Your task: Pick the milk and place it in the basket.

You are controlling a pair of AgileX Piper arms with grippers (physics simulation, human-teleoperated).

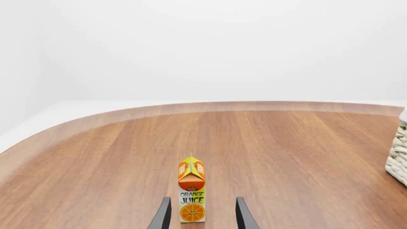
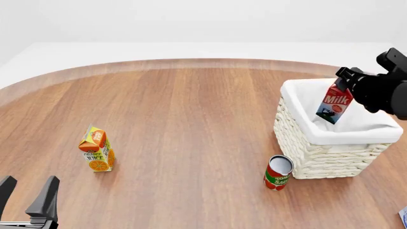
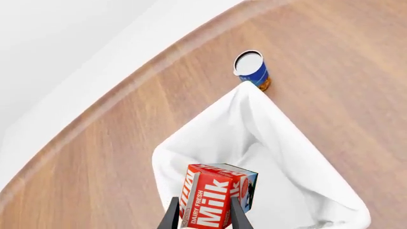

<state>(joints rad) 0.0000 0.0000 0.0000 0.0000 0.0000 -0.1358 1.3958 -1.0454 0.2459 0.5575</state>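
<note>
front: high, looking down over table [image 2: 190, 109] | right wrist: close above basket [image 3: 210, 143] | shared: basket [image 2: 330, 143]

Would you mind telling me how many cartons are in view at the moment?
2. The orange juice carton stands on the table in front of the open left pincer. The milk hangs tilted above the basket, held by the right pincer.

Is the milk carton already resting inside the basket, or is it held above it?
Held above it. The right gripper clamps the milk, tilted, over the basket; the lining below shows in the right wrist view.
</note>
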